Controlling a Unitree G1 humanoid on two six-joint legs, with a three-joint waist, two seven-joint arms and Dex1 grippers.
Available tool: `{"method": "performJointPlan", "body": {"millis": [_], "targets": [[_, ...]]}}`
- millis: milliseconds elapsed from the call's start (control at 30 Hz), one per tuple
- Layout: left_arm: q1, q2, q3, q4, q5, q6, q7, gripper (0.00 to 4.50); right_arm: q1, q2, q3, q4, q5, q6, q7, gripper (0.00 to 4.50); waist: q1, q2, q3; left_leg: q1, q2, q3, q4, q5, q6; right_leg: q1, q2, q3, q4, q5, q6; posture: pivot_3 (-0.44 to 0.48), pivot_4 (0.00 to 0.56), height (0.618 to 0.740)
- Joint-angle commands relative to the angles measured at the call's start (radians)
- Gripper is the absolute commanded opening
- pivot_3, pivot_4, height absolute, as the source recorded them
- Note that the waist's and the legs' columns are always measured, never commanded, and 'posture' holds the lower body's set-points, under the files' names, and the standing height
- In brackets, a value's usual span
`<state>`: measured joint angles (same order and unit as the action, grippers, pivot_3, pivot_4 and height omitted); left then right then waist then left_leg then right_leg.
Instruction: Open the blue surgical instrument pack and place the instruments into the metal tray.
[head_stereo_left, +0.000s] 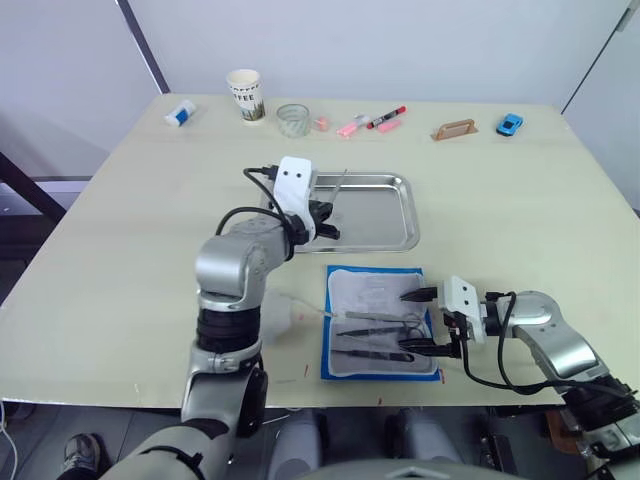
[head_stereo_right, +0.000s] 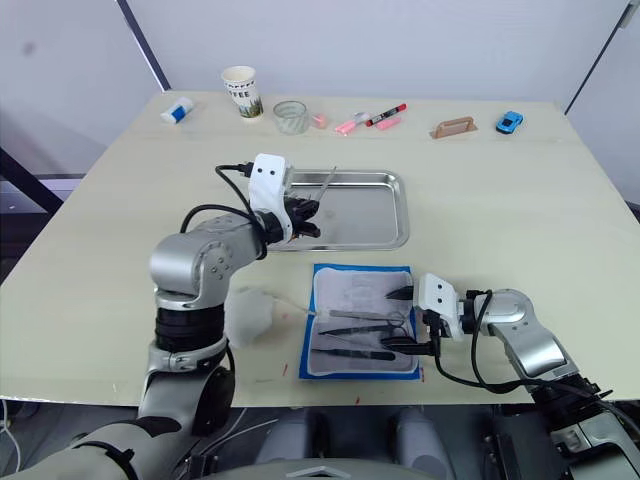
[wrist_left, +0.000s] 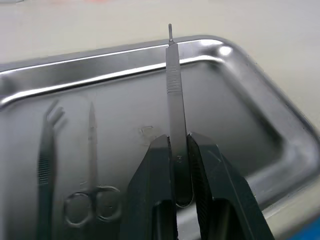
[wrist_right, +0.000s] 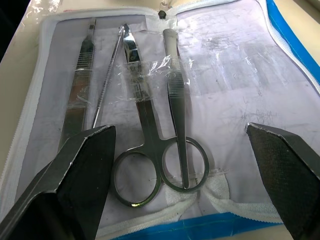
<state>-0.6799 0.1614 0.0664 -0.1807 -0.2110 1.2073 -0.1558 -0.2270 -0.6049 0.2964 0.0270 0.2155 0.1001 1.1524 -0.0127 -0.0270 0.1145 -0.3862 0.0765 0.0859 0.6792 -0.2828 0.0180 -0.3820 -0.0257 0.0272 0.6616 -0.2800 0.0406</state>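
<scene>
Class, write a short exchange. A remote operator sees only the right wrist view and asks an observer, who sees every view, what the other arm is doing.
Operator: My right gripper is open over the pack, with scissors and forceps in it. What about the left gripper?
Observer: The left gripper is shut on a slim scalpel handle.
Operator: Where is it holding that?
Observer: Above the metal tray, which sits just beyond the pack, farther from the robot.
</scene>
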Motion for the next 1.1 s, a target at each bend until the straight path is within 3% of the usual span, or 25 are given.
{"method": "performJointPlan", "body": {"millis": [33,367,1100], "targets": [[-0.036,-0.044,-0.009,0.09,0.059,-0.075,0.089,0.09,0.008,-0.018,0.024,0.004,-0.042,0.092,-0.015,4.5,0.001,0.0,0.001,0.003,-0.001,0.0,-0.002,0.0,0.0,0.002,0.0,0.0,-0.001,0.0,0.0,0.0,0.15,0.74],[-0.064,-0.128,-0.018,0.259,0.107,-0.185,0.172,0.09,0.033,-0.01,0.021,0.06,-0.053,0.044,-0.02,4.5,0.002,0.0,0.001,0.004,-0.002,0.0,-0.004,0.0,0.0,0.003,-0.002,0.001,-0.002,0.0,0.0,0.0,0.15,0.74],[-0.05,-0.14,-0.004,0.326,0.12,-0.222,0.231,0.09,0.038,-0.002,0.022,0.09,-0.059,0.007,-0.019,4.5,0.002,0.0,0.001,0.005,-0.002,0.001,-0.005,0.0,0.0,0.004,-0.002,0.001,-0.002,0.0,0.0,0.0,0.15,0.74]]}}
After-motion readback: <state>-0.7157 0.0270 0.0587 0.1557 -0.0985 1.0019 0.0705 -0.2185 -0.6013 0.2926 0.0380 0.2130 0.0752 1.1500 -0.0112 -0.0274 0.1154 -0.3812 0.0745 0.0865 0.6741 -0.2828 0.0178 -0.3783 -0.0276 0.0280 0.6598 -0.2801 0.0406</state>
